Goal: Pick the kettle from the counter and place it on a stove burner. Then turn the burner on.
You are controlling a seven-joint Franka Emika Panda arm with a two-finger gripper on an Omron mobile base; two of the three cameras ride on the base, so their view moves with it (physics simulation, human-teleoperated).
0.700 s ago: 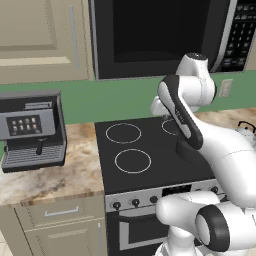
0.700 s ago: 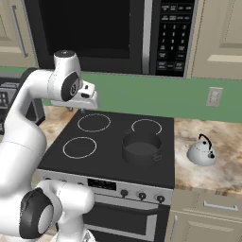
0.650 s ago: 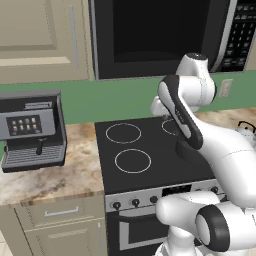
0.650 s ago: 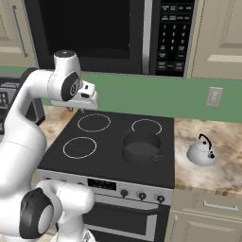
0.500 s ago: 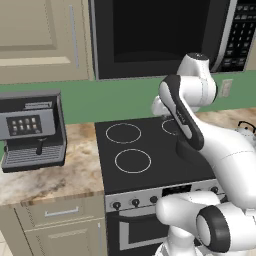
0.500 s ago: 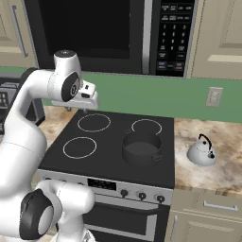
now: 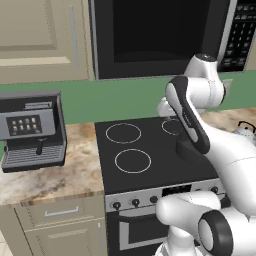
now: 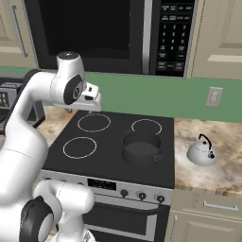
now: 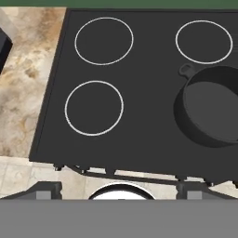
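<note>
The silvery kettle point(image 8: 202, 153) with its thin dark handle stands upright on the beige marbled counter point(image 8: 227, 137) to the right of the stove; its handle also peeks out behind my arm point(image 7: 244, 128). My gripper point(image 8: 92, 104) hangs high above the back left of the black cooktop, far left of the kettle. In the hand view the gripper point(image 9: 119, 189) is open, its tips wide apart with nothing between them. Three free stove burner circles show: back left point(image 9: 104, 40), front left point(image 9: 94, 108) and back right point(image 9: 203, 41).
A dark round pot point(image 8: 142, 147) sits on the front right burner, between my hand and the kettle. A coffee machine point(image 7: 32, 130) stands on the left counter. A microwave point(image 8: 108, 33) hangs above the stove. Knobs point(image 8: 142, 194) line the stove front.
</note>
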